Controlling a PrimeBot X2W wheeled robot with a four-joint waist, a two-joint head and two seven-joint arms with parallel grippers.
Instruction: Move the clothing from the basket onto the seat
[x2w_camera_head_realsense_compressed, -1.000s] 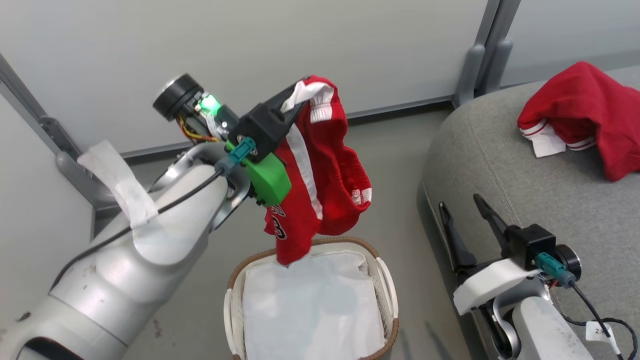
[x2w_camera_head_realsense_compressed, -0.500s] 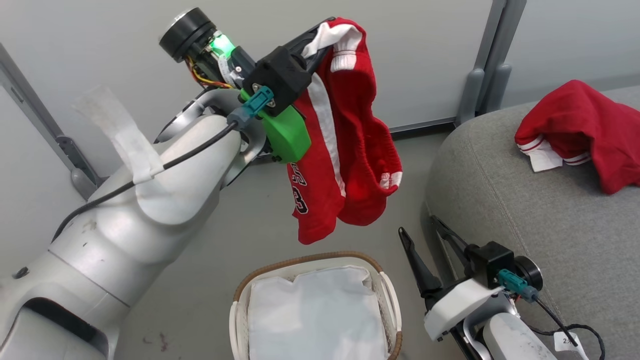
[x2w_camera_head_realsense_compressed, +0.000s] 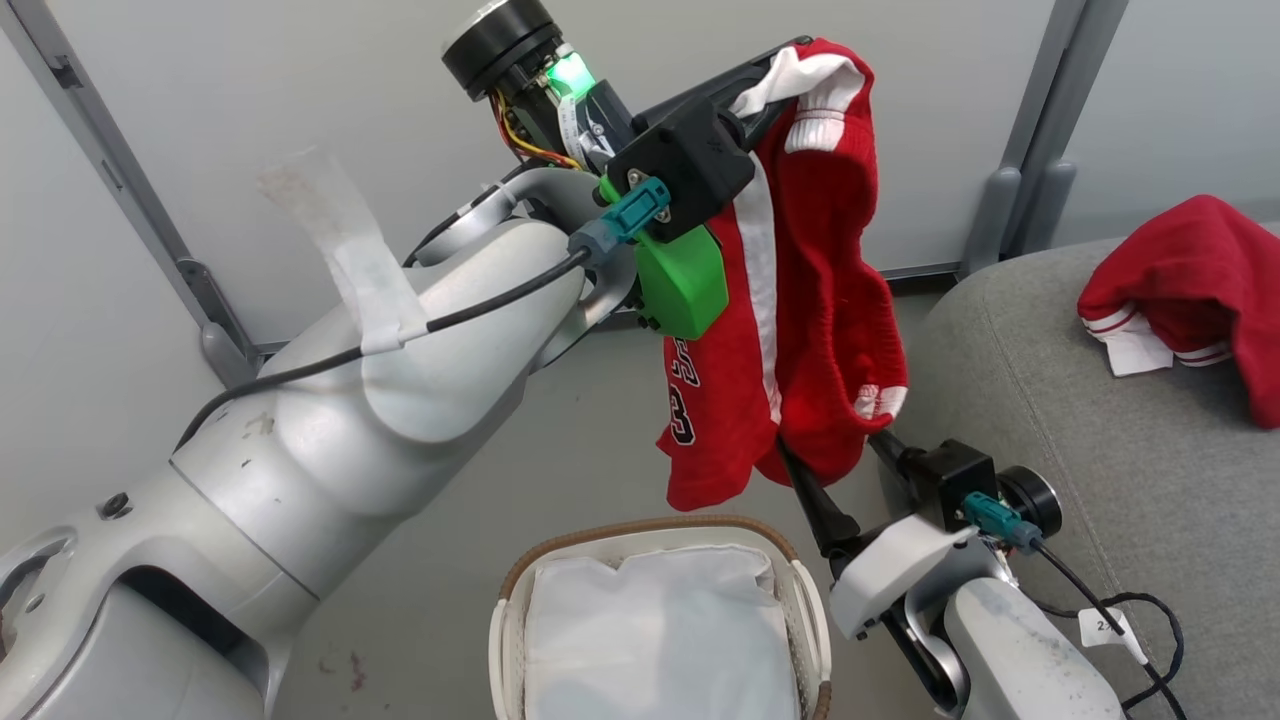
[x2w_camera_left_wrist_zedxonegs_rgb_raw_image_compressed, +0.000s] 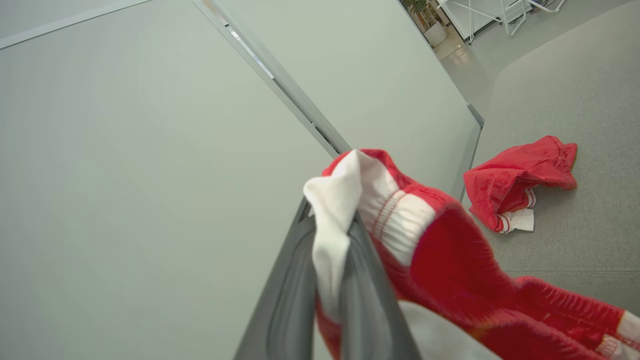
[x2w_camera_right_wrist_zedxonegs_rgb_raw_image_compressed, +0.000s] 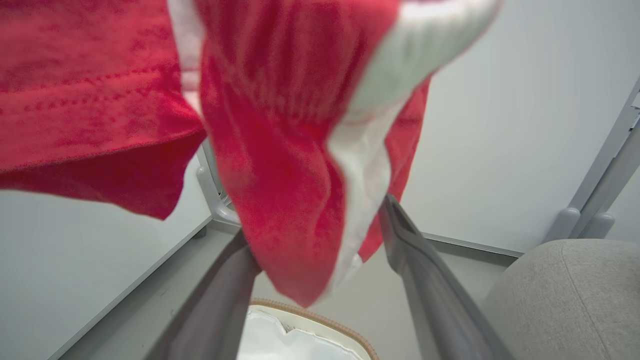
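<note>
Left gripper raised high, jaws clamped tight on the white waistband of a red garment. The garment hangs free in the air, its lower end over the far rim of the basket in head view, and it is clear of both basket and seat. Right gripper low beside the seat edge, fingers spread wide and pointing level, gripping nothing; the garment's hem dangles between them, contact cannot be told. White liner lies in the basket on the floor; a second red garment lies crumpled on the seat, well apart from the hanging one.
</note>
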